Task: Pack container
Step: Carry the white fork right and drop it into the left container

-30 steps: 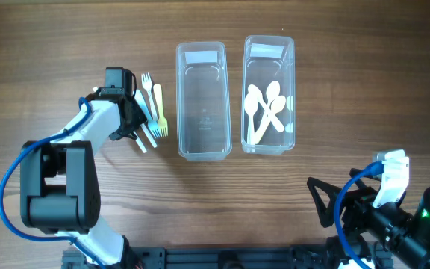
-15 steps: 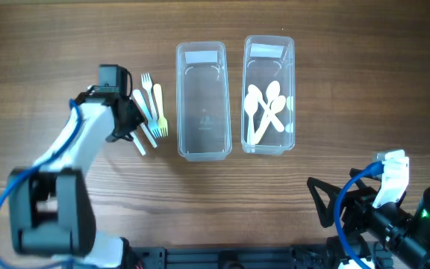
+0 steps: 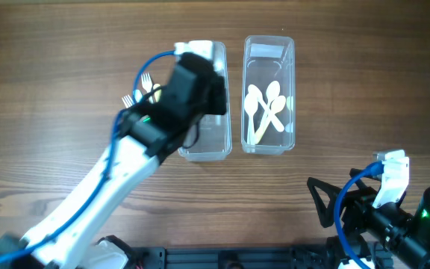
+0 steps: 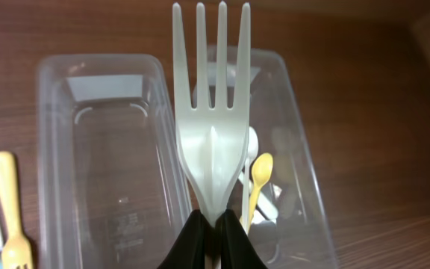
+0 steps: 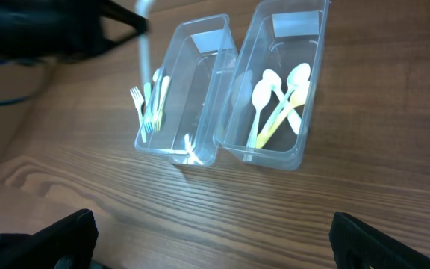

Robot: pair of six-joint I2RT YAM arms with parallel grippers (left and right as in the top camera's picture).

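My left gripper [image 4: 215, 220] is shut on the handle of a pale green fork [image 4: 213, 112], tines pointing away. It holds the fork in the air above the two clear containers. The left container [image 4: 103, 149] looks empty. The right container [image 4: 297, 134] holds several white and yellow spoons [image 4: 260, 175]. In the overhead view my left arm [image 3: 185, 97] covers most of the left container [image 3: 204, 146]. The spoons [image 3: 266, 108] lie in the right container [image 3: 269, 45]. My right gripper [image 5: 215, 246] is open and empty over bare table, near the front right.
Several loose forks [image 3: 146, 86] lie on the table left of the left container, partly hidden by my arm; they also show in the right wrist view [image 5: 149, 104]. The right arm base [image 3: 394, 217] sits at the table's front right corner.
My left arm has lifted from the fork pile and swung right over the left container, with a fork in its gripper. The right arm has not moved.
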